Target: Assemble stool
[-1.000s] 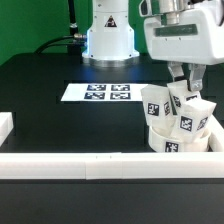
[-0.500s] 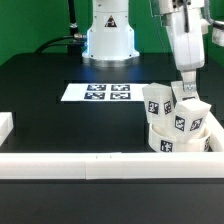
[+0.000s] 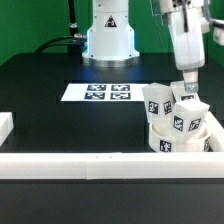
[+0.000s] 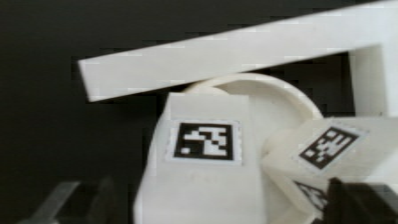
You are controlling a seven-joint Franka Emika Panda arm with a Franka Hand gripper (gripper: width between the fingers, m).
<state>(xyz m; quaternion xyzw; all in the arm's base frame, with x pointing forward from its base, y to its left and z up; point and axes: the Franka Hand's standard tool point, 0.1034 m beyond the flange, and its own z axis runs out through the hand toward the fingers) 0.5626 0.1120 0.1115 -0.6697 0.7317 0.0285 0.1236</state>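
The white stool stands at the exterior view's right, against the front rail. Its round seat (image 3: 178, 142) lies flat, and blocky tagged legs stand up from it: one (image 3: 155, 101) toward the left, two (image 3: 191, 109) toward the right. My gripper (image 3: 187, 87) hangs just above the back right leg, turned edge-on. In the wrist view a tagged leg (image 4: 208, 150) stands between my fingers (image 4: 71, 200) with a dark gap on its left, so the gripper (image 4: 214, 205) is open. A second leg (image 4: 331, 146) and the seat's curved rim (image 4: 270, 92) lie behind it.
The marker board (image 3: 100, 92) lies flat in the middle of the black table. A long white rail (image 3: 90, 165) runs along the front, with a short piece (image 3: 5, 125) at the left; it also shows in the wrist view (image 4: 231, 50). The arm's base (image 3: 108, 35) stands at the back.
Since one second ago my gripper has risen off the back right leg and turned from broadside to edge-on. In the last half second it has hardly moved. The stool has turned a little.
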